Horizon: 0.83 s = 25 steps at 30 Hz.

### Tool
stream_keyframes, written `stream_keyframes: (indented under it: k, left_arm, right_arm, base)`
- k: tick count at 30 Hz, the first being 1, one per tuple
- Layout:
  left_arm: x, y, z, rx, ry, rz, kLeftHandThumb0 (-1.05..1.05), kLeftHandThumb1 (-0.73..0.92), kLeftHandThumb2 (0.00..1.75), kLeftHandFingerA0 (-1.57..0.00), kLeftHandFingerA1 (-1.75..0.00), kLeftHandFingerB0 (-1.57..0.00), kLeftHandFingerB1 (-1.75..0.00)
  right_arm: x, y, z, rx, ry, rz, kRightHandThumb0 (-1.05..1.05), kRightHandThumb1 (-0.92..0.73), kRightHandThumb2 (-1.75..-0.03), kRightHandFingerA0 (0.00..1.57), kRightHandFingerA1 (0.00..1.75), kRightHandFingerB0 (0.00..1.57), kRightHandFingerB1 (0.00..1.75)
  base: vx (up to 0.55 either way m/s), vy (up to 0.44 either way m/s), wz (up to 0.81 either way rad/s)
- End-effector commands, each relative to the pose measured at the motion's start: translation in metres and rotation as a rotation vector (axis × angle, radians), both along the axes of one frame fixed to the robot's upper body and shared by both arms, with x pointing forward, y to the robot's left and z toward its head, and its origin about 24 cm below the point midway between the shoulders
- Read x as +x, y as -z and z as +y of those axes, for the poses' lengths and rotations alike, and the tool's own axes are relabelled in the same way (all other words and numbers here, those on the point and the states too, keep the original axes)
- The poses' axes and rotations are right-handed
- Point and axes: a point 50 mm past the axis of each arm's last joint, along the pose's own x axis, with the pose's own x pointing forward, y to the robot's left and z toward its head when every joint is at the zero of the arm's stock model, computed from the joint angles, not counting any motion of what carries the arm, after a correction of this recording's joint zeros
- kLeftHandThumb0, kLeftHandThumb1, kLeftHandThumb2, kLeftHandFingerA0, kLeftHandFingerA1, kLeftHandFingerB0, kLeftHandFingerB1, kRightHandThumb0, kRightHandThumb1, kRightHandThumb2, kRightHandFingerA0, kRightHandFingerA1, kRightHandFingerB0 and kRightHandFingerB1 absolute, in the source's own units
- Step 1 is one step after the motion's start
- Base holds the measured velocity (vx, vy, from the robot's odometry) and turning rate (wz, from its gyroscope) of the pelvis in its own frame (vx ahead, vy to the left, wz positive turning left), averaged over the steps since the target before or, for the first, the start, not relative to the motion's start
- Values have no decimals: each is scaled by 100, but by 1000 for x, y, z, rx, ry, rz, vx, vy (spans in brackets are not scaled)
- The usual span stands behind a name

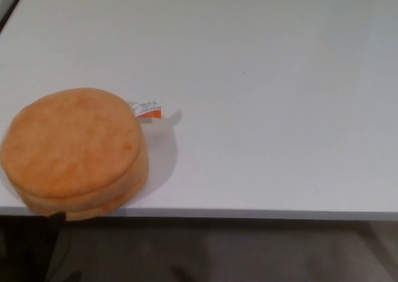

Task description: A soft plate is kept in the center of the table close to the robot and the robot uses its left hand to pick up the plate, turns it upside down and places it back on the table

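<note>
White table [261, 108], orange soft plate [74, 148] with tag [147, 109] at near-left edge; left fingertips just below it, right hand out of view.

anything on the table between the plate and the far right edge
Only the plate's small tag, right beside the orange plate. Past it the white table is bare in the head view.

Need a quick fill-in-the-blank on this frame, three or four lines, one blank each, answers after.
1. The soft plate is ____ in colour.
2. It sits on the white table near the ____ front corner as the picture shows it.
3. A small white and orange ____ sticks out from its upper right edge.
4. The number of robot hands in view is ____.

Missing words: orange; left; tag; one
</note>
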Motion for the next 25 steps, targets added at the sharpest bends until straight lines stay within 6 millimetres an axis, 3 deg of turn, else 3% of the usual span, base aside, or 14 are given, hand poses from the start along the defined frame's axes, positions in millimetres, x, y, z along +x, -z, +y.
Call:
stream_keyframes:
  k: [1, 3, 6, 7, 10, 11, 17, 18, 19, 25]
  left_arm:
    - [-41, 24, -15, -225, 122, -192, -86, 73, 115, -17, -52, 0, -31]
    - [-49, 31, -16, -236, 127, -184, -77, 68, 113, -11, -50, 0, -35]
    - [-55, 37, -17, -266, 117, -194, -88, 73, 111, -10, -46, -4, -37]
    - [-58, 40, -19, -291, 96, -192, -38, 40, 106, -1, -50, 0, -49]
    - [-69, 48, -23, -322, 67, -169, -38, 39, 106, -1, -50, 0, -49]
    - [-70, 50, -23, -315, 66, -165, -91, 91, 68, -18, -36, -15, -26]
    - [-77, 73, -13, -261, 26, -124, -87, 89, 67, -24, -39, -20, -28]
    - [-75, 79, -11, -249, 13, -103, -88, 89, 67, -26, -40, -21, -29]
    - [-74, 81, -10, -247, 5, -93, -88, 88, 67, -25, -40, -20, -30]
    - [-68, 91, -7, -252, -8, -82, -87, 90, 68, -25, -40, -20, -29]
  right_arm:
    - [-4, -2, -7, -28, 14, 7, -62, -86, -66, 69, 51, 44, 33]
    - [-4, -2, -6, -31, 14, 11, -61, -86, -66, 68, 51, 43, 33]
    - [-6, -1, -7, -15, 26, 15, -60, -85, -66, 69, 51, 45, 34]
    - [-7, 0, -7, -19, 27, 19, -61, -69, -104, 62, 64, 37, 51]
    - [-9, -1, -9, -34, 24, 20, -61, -70, -104, 61, 63, 37, 51]
    - [-9, -1, -8, -34, 21, 21, -61, -87, -67, 69, 50, 44, 33]
    - [-14, -1, -9, -19, 23, 35, -59, -86, -66, 69, 51, 44, 33]
    - [-15, 0, -9, -11, 23, 34, -59, -70, -104, 61, 65, 37, 52]
    - [-16, 0, -9, -10, 22, 32, -59, -86, -66, 68, 51, 45, 34]
    - [-18, 2, -8, -14, 19, 37, -59, -87, -66, 67, 51, 43, 33]
  base:
    - [0, 0, 0]
    - [0, 0, 0]
    - [0, 0, 0]
    - [0, 0, 0]
    - [0, 0, 0]
    - [0, 0, 0]
    - [0, 0, 0]
    - [0, 0, 0]
    - [0, 0, 0]
    - [0, 0, 0]
